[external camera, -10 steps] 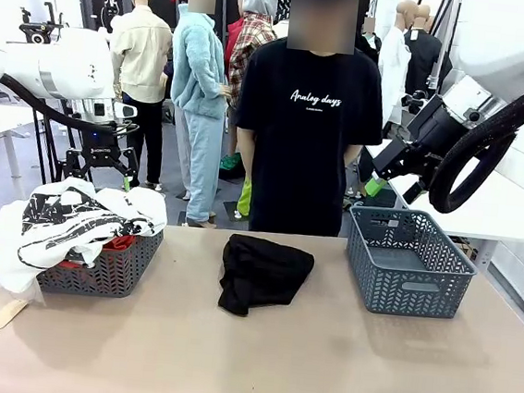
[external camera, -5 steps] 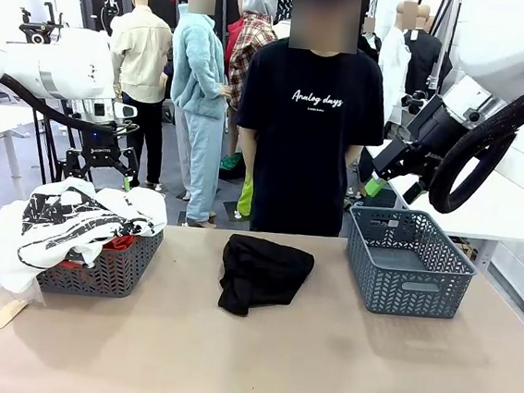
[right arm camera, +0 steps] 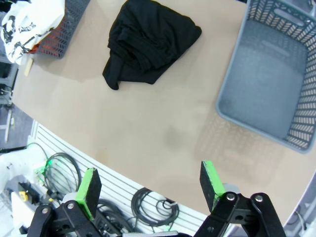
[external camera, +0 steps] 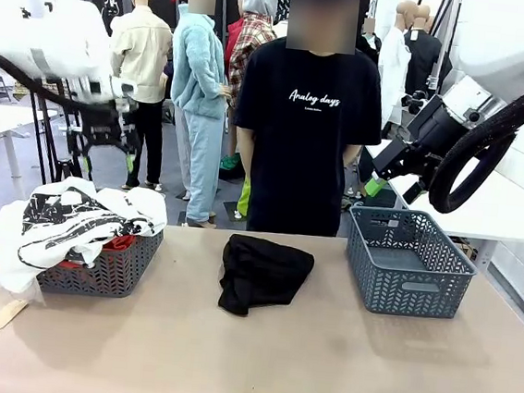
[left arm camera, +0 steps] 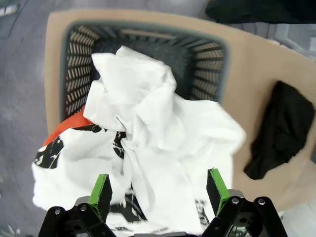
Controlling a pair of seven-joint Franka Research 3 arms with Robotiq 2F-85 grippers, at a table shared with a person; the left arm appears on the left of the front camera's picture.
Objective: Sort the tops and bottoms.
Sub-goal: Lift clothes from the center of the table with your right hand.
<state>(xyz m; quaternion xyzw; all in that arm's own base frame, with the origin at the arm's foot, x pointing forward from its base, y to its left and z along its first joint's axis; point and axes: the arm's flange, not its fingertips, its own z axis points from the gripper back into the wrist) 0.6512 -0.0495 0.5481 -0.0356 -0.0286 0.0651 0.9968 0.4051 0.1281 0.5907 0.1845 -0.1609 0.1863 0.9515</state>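
Both tops, the white printed top (external camera: 65, 219) and orange-red top (external camera: 120, 241), already fill the left grey basket (external camera: 106, 270), while to its right the black bottoms (external camera: 262, 273) await sorting on the worktop (external camera: 255, 363), both grippers' fingers wide and empty.

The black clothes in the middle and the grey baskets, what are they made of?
The black garment looks like soft, matte cloth: it lies crumpled in loose folds on the table. The two grey baskets look like stiff moulded plastic, because their walls hold a regular cut-out lattice and keep their shape. That is only how they look from here.
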